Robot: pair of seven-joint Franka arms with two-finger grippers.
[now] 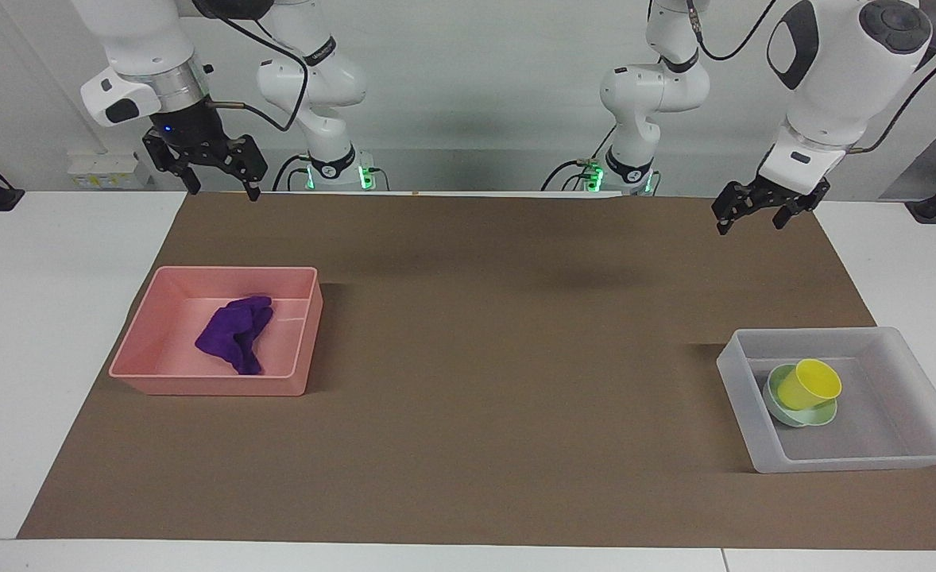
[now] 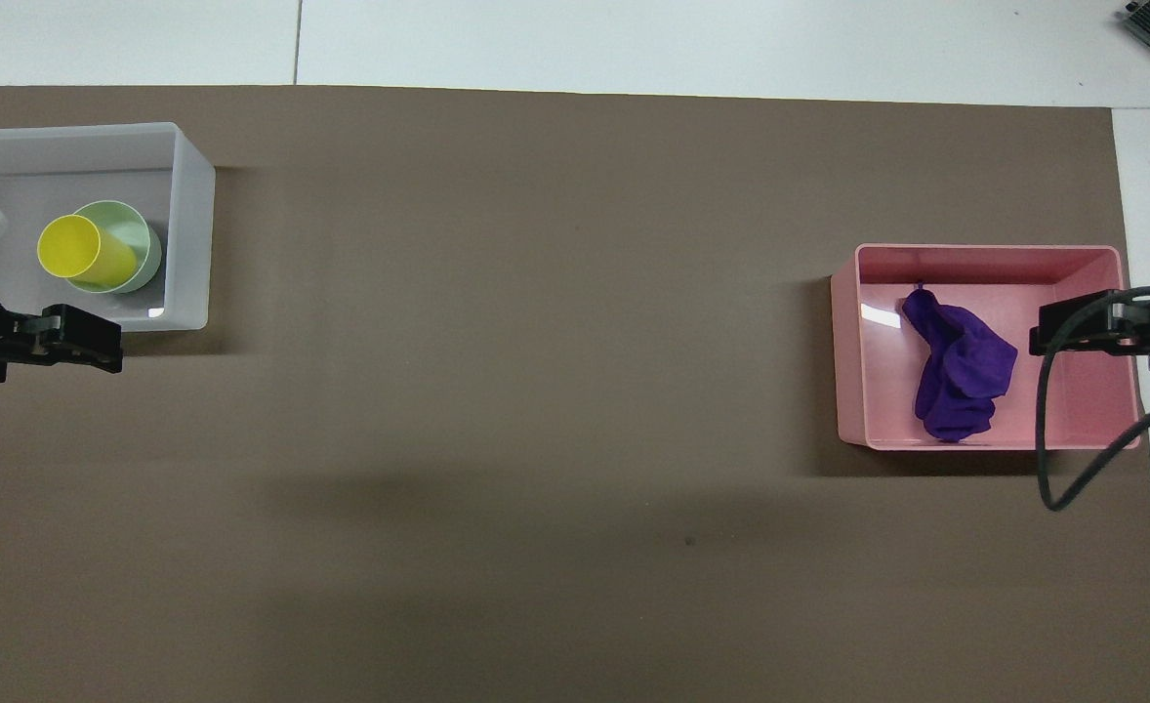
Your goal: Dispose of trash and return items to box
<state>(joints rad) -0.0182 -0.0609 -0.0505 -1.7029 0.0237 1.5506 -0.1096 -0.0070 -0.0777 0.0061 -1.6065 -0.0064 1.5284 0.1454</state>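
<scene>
The deep-purple cloth [image 1: 234, 334] lies crumpled in the pink tray [image 1: 206, 385]; both also show in the overhead view, the cloth [image 2: 961, 376] in the tray [image 2: 985, 252]. The yellow cup [image 1: 810, 383] leans tilted in the mint-green bowl [image 1: 771, 391], inside the translucent box [image 1: 849, 461]. The overhead view shows the cup [image 2: 77, 249], bowl [image 2: 143, 239] and box [image 2: 194, 225] too. My left gripper [image 1: 750, 224] is open and empty, raised over the mat on the robots' side of the box. My right gripper [image 1: 224, 191] is open and empty, raised over the pink tray.
A brown mat [image 1: 500, 357] covers most of the white table [image 1: 47, 318]. The pink tray stands toward the right arm's end, the box toward the left arm's end. The right arm's black cable [image 2: 1053, 459] hangs over the pink tray's corner in the overhead view.
</scene>
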